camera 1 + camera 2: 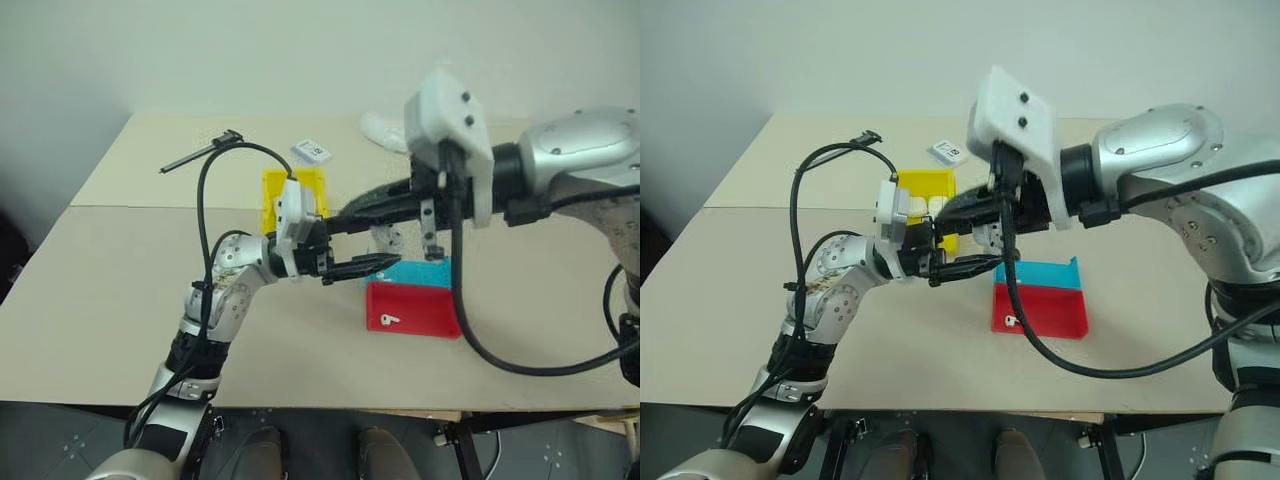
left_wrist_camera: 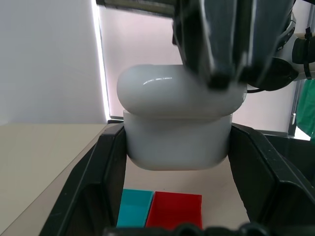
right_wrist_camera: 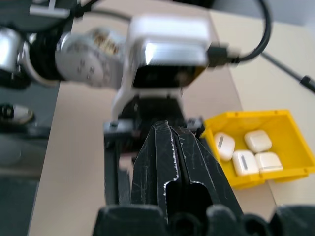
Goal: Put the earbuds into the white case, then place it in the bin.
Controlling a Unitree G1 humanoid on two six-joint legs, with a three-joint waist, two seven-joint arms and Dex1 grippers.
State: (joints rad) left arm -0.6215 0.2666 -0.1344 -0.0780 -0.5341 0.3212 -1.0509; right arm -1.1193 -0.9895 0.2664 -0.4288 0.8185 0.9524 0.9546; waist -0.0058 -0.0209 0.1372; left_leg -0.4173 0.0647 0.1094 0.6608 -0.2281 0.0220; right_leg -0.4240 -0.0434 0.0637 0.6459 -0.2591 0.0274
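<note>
My left gripper point(image 2: 177, 196) clamps the case point(image 2: 177, 123) by its narrow ends, right gripper point(image 3: 172, 142) shut atop lid; glossy, light, slippery, so grip body not lid.

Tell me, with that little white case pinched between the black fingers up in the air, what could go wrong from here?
The left gripper clamps only the lower half of the white case, so it might slip out. The shut right gripper presses on the case's lid; a hard push could tip it loose. The bin already holds four cases, so space looks tight. One earbud lies in the red tray, possibly left out.
</note>
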